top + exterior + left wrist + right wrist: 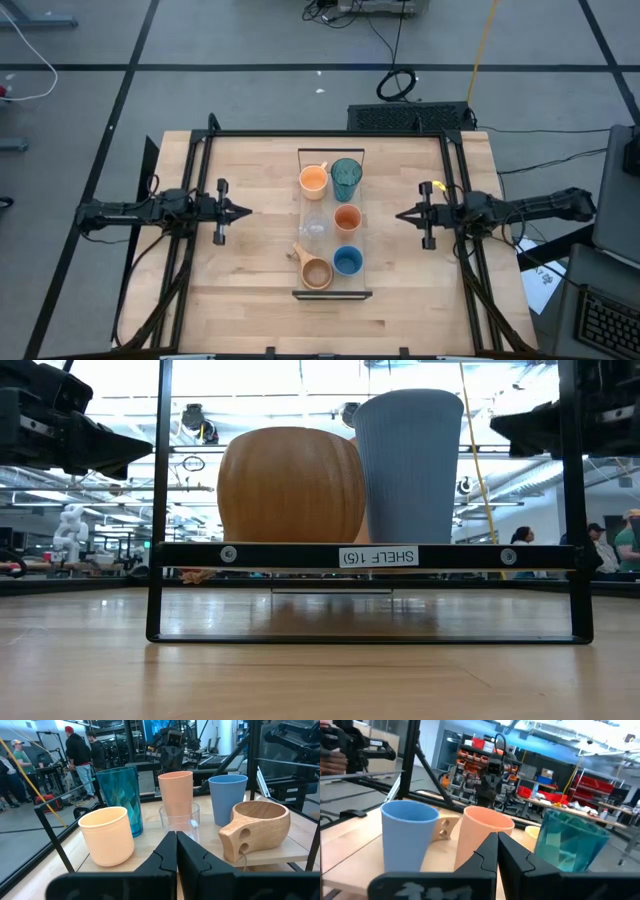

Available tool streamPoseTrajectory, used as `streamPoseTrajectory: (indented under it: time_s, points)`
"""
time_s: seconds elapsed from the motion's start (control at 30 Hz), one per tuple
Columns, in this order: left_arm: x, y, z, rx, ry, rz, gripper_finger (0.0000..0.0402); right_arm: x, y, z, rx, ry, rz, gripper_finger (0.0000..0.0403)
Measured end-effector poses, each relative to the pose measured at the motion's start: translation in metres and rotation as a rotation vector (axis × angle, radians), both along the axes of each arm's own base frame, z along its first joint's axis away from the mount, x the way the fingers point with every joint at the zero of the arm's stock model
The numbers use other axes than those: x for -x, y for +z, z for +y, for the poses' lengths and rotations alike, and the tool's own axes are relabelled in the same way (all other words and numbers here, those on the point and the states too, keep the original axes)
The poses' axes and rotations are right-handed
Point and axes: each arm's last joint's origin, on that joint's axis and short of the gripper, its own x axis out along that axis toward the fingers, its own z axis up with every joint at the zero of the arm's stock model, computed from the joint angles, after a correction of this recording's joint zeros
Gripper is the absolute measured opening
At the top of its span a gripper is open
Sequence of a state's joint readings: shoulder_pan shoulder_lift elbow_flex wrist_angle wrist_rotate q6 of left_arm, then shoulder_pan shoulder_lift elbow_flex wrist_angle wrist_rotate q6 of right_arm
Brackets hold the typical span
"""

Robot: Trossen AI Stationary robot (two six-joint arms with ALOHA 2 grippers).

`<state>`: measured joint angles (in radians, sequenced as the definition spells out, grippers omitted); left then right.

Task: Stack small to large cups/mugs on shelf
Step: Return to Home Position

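Note:
The shelf [305, 262] lies lengthwise along the table's middle, with six vessels standing on it in two rows. Far end: orange handled mug [314, 180] and teal tumbler [346, 177]. Middle: clear cup [315, 226] and small orange cup [347, 218]. Near end: tan wooden mug [316, 272] and blue cup [347, 261]. My left gripper [246, 211] is shut, left of the shelf, pointing at it. My right gripper [399, 215] is shut, right of the shelf, pointing at it. Neither touches anything.
Black frame rails [200, 200] run along the table's left and right sides and far edge. Bare wood lies between each gripper and the shelf. In the low view the shelf's black end frame [370, 556] stands in front of the wooden mug [290, 485] and blue cup [410, 465]. People stand in the room beyond.

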<state>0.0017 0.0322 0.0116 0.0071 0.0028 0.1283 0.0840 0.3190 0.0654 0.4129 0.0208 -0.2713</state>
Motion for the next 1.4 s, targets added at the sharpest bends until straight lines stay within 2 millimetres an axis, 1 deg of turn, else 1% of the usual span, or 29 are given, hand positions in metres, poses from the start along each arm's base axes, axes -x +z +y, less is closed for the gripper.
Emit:
streamPoseTrajectory:
  time_s: [0.17, 0.23, 0.73, 1.0, 1.23, 1.4]
  points:
    - [0.0, 0.0, 0.0, 0.01, -0.002, 0.0, 0.0008, 0.001, 0.003, -0.002, -0.018, -0.016, -0.046, 0.0]
    - [0.0, 0.0, 0.0, 0.013, -0.005, 0.0, 0.0004, 0.001, 0.0, -0.003, -0.03, -0.019, -0.02, 0.0]
    - [0.0, 0.0, 0.0, 0.014, -0.007, 0.0, 0.0005, 0.0, -0.002, -0.003, -0.017, -0.024, 0.0, 0.0]
    - [0.0, 0.0, 0.0, 0.01, -0.007, 0.0, 0.0002, 0.0, -0.006, -0.007, -0.014, -0.059, 0.04, 0.0]
    - [0.0, 0.0, 0.0, 0.011, -0.007, 0.0, 0.0003, 0.005, -0.011, -0.008, -0.044, -0.066, 0.095, 0.0]
    - [0.0, 0.0, 0.0, 0.019, -0.007, 0.0, 0.0006, 0.01, -0.01, -0.008, -0.047, -0.065, 0.075, 0.0]
